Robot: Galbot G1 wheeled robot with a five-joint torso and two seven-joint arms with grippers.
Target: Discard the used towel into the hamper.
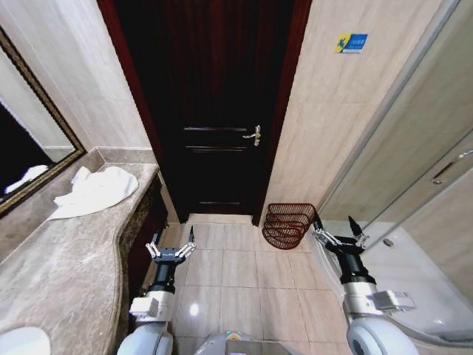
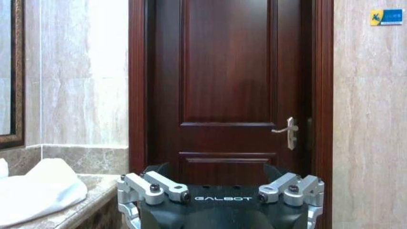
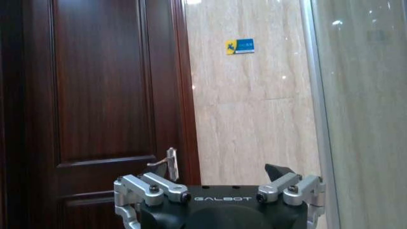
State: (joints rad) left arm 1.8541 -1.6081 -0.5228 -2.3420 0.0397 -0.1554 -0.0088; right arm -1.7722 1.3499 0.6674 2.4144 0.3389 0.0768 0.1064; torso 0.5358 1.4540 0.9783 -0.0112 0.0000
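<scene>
Head view first: the towel (image 1: 96, 191) is sitting crumpled on the marble counter (image 1: 66, 274) to the robot's left, right under the mirror (image 1: 29, 140). The hamper (image 1: 290, 225) is on the floor tiles at the foot of the wall, just right of the dark door (image 1: 211, 111), well apart from the towel. Left gripper (image 1: 171, 248) hangs over the floor just beside the counter's edge, fingers spread, nothing in it. Right gripper (image 1: 337, 229) is up on the other side, near the hamper and the glass shower screen (image 1: 414, 170), also spread wide and empty.

Left wrist view: looking straight at the door (image 2: 229, 86) and its handle (image 2: 289, 131), with the towel (image 2: 35, 195) poking in at the side on the counter. The left gripper (image 2: 219, 174) has its dark fingertips wide apart with nothing between them.

Right wrist view: door, handle (image 3: 167, 163), tiled wall with a little blue sticker (image 3: 240, 46). The right gripper (image 3: 219, 174) is open too, holding zip.

So progress-wise I'd say basically nothing's done yet. Towel hasn't been picked up, hamper looks empty as far as I can tell through the wires. Reaching for the towel, grabbing it, carrying it over and dropping it in is all still ahead.
</scene>
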